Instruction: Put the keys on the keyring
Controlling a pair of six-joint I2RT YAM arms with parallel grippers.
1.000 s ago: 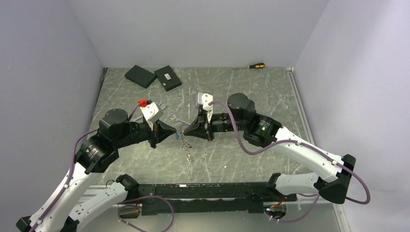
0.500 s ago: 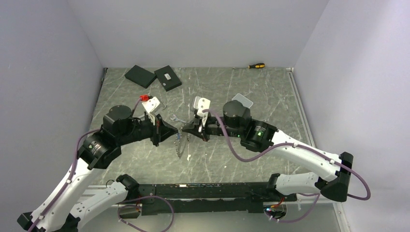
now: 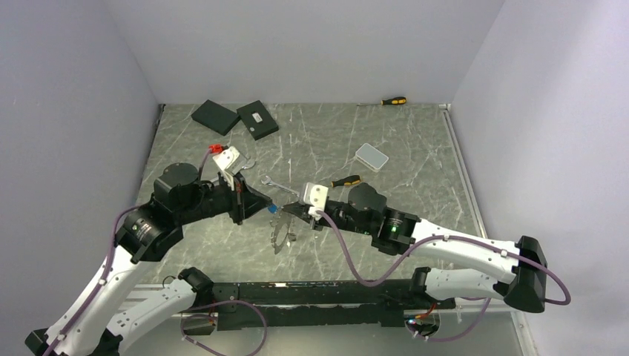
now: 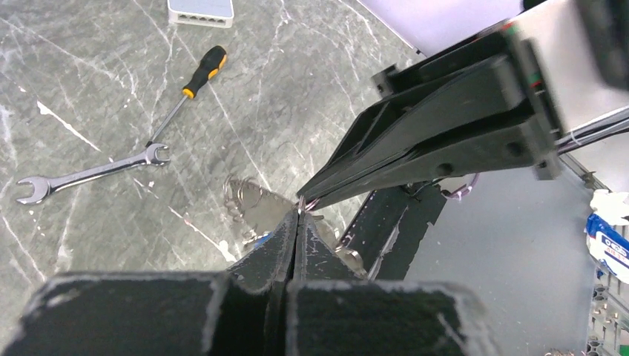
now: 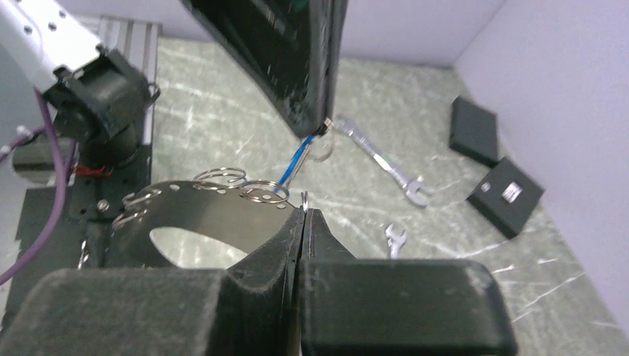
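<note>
The keyring is being held up off the table, between the two arms. It is being pinched by the left gripper and by the right gripper. Both are being squeezed tight shut, and their tips are almost touching. A little blue bit is being gripped at the left tip. The wrenches are being seen flat on the table, just behind the grippers and not on the ring.

Nothing legible anywhere — the small white label on one black box is too tiny to read, and the blue-and-white packet shows only blurred marks.
</note>
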